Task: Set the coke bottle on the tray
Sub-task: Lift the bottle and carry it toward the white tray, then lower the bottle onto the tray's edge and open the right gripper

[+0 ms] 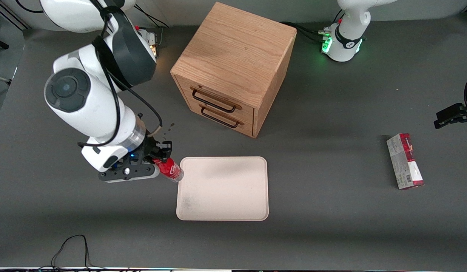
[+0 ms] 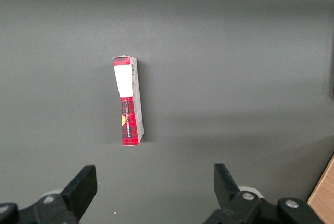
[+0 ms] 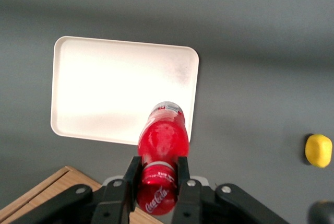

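Gripping coke bottle [image 3: 160,156] | tool [image 3: 156,174] clamped on it | above tray [image 3: 94,67] edge

- A dark grey table [image 1: 331,234] carries everything; its matte surface is plain.
- The tray [image 1: 222,189], cream with rounded corners and a low rim, lies flat on it, nearer the front camera than the wooden two-drawer cabinet [image 1: 233,68]; a faint dark smudge marks one corner.
- The cabinet stands on the table, turned at an angle, both dark drawer handles showing.
- A red-and-grey carton [image 1: 404,161] lies flat toward the parked arm's end, well apart from the tray.
- A small yellow lump [image 3: 318,150] rests on the table.
- The gripper [image 1: 161,160] hangs above the table just beside the tray's edge, clamped on the coke bottle [image 1: 171,169].
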